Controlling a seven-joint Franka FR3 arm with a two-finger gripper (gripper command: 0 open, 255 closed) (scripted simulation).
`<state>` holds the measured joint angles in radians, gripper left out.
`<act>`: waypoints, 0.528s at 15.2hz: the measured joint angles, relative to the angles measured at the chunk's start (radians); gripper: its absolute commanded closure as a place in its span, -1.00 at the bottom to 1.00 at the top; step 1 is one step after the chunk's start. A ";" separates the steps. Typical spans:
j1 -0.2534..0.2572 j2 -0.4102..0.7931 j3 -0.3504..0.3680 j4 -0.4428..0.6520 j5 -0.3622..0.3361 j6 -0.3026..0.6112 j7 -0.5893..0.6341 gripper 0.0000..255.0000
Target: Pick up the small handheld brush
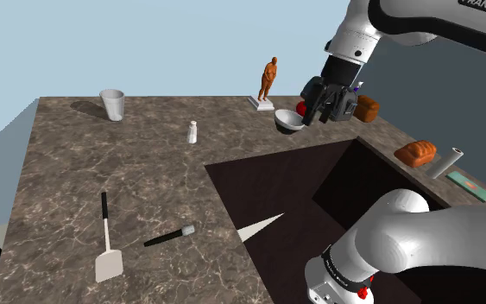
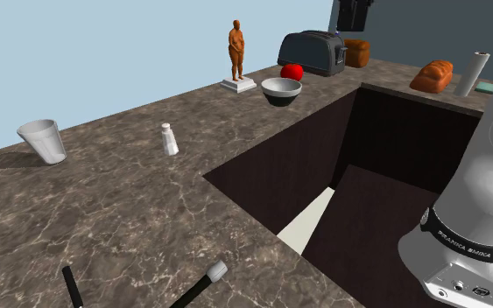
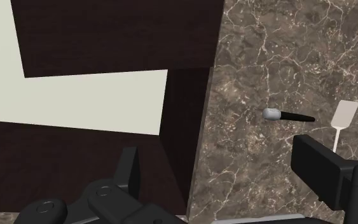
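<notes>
The small brush [image 1: 170, 236] has a thin black handle and a grey head, and it lies flat on the dark marble counter [image 1: 103, 164] near the front edge. It also lies at the second exterior view's bottom edge [image 2: 202, 285]. My black gripper [image 1: 317, 114] hangs high over the far end of the sunken sink, far from the brush. In the wrist view the brush [image 3: 285, 115] lies on the counter well beyond the gripper [image 3: 225, 172]. The fingers stand wide apart and open, with nothing between them.
A white spatula [image 1: 107, 250] with a black handle lies beside the brush. A deep dark sink recess [image 1: 318, 199] cuts into the counter. Further back stand a cup [image 1: 113, 104], a shaker [image 1: 192, 132], an orange figurine [image 1: 268, 82], a bowl [image 1: 287, 120], a toaster [image 2: 313, 51] and bread [image 1: 415, 153].
</notes>
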<state>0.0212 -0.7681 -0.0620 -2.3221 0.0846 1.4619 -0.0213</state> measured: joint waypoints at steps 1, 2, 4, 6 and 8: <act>0.000 0.000 0.000 0.000 0.000 0.000 0.000 -1.00; 0.003 0.007 0.005 -0.010 0.004 0.013 0.002 -1.00; 0.014 0.031 0.022 -0.032 0.018 0.048 0.010 -1.00; 0.029 0.059 0.043 -0.065 0.036 0.094 0.020 -1.00; 0.045 0.097 0.067 -0.091 0.057 0.145 0.031 -1.00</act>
<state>0.0663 -0.6716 0.0053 -2.4136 0.1412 1.6068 0.0093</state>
